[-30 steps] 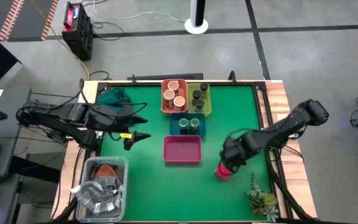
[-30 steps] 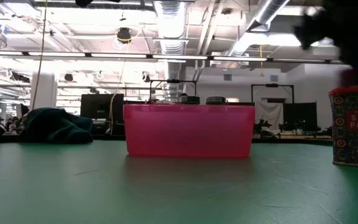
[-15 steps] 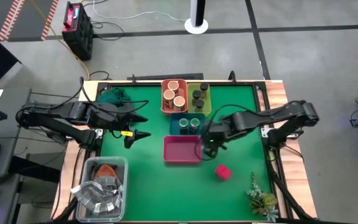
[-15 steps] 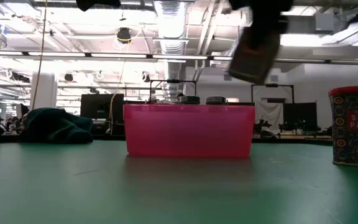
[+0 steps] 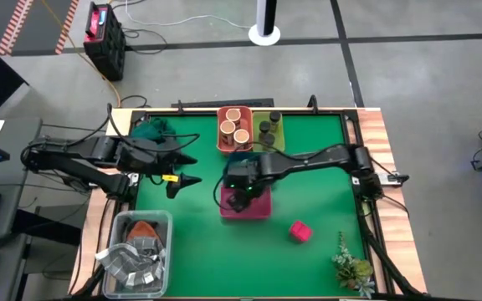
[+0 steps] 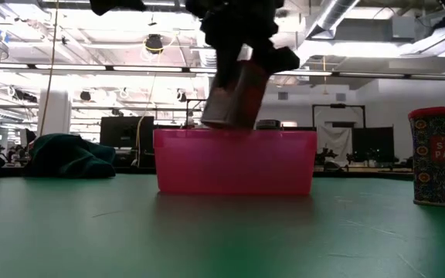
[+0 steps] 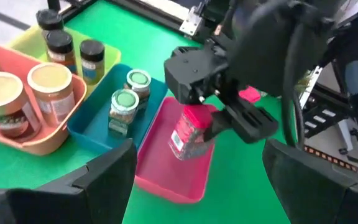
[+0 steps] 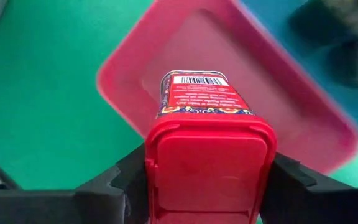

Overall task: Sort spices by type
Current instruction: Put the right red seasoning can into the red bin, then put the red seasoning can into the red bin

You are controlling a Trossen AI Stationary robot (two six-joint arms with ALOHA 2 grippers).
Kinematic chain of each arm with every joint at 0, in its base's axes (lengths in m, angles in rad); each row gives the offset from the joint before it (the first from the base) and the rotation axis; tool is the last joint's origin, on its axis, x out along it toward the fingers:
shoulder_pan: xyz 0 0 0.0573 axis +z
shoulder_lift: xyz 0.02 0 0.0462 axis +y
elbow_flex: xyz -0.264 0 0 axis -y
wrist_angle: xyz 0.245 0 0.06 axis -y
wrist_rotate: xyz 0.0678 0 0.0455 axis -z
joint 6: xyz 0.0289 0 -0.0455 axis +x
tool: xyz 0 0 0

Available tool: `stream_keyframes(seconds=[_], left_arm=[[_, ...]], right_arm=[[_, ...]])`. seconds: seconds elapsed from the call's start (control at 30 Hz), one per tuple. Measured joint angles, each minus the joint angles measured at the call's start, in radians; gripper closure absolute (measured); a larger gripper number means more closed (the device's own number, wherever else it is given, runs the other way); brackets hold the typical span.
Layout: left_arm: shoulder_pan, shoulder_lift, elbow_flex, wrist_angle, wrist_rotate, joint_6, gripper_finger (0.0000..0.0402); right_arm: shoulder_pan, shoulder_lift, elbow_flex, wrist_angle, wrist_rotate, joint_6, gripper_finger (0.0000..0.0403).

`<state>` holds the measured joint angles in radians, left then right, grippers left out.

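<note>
My right gripper (image 5: 243, 189) is shut on a pink-red spice tin (image 7: 188, 130) and hovers over the pink tray (image 5: 248, 209). A second pink tin (image 5: 299, 232) stands on its base on the green mat to the right. Tan-topped jars sit in the orange tray (image 5: 234, 128), dark jars in the yellow tray (image 5: 268, 130), and green-lidded jars (image 7: 131, 93) in the teal tray (image 7: 92, 121), which the right arm partly hides from above. My left gripper (image 5: 192, 170) is open and waits left of the trays. My right gripper pinches the tin at its red cap end (image 8: 209, 163), one finger on each of two opposite sides. The fingers come from above, slanting. The tin (image 6: 236, 96) hangs tilted below them, lifted clear, its lower end about level with the pink tray's rim (image 6: 234, 133).
A clear bin (image 5: 136, 251) of odds and ends stands at the near left corner. A leafy sprig (image 5: 350, 266) lies near the right corner, and a dark green cloth (image 5: 151, 130) lies at the far left. Bare green mat stretches in front of the pink tray.
My right gripper has carried one pink tin from the near right of the mat, beside the other tin, leftward and a little farther away. It is now over the pink tray and higher. The second tin has stayed where it stood.
</note>
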<state>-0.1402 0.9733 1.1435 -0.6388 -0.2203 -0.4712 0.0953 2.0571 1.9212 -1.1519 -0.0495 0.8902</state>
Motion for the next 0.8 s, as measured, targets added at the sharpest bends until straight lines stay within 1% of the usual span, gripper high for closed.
stream_keyframes(seconds=[0.1, 0.2, 0.27, 0.6, 0.73, 0.8], left_arm=[[0.0, 0.0, 0.0, -0.028, 0.0, -0.012, 0.0072], [0.0, 0.0, 0.0, -0.057, 0.0, -0.014, 0.0072], [0.0, 0.0, 0.0, -0.067, 0.0, -0.01, 0.0072], [0.0, 0.0, 0.0, -0.068, 0.0, 0.021, 0.0072], [0.0, -0.006, 0.0, -0.078, 0.005, 0.021, 0.0072], [0.0, -0.015, 0.0, -0.087, 0.006, 0.018, 0.0072]], right_arm=[[0.011, 0.049, 0.041, -0.016, -0.009, 0.061, 0.0163], [0.018, 0.078, 0.045, -0.045, -0.01, 0.128, 0.0162], [0.019, 0.089, 0.045, -0.055, -0.01, 0.139, 0.0157], [-0.018, 0.086, 0.038, -0.066, -0.021, 0.158, 0.008], [-0.038, 0.048, 0.038, -0.124, -0.031, 0.109, 0.006], [-0.037, 0.014, 0.038, -0.177, -0.009, 0.083, 0.0055]])
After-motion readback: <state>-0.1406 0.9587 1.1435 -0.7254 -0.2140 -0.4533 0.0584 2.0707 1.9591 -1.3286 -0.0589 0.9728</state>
